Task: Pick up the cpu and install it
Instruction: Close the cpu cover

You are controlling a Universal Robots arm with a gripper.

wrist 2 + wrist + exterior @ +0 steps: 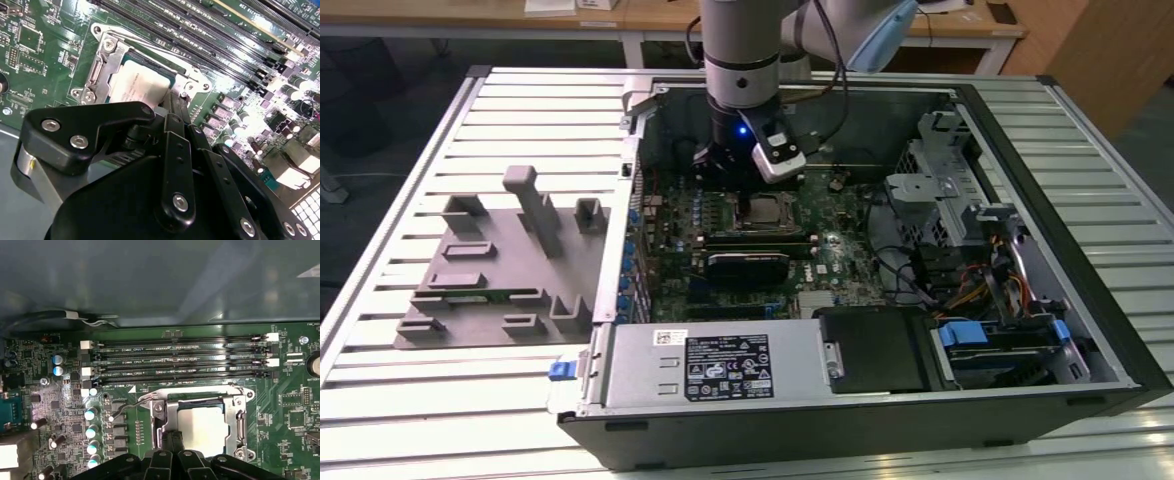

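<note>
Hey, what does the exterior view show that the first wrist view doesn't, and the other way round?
The exterior view gives the grey parts tray on the slatted table, the whole computer case and the arm. The first wrist view gives the row of silver capacitors beside the socket. Both have the chip lying in the socket, with the tool shut at its edge.

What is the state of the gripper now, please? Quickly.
Gripper: fingers closed together, holding nothing; the tips are next to the cpu, which lies in the motherboard socket.
</note>
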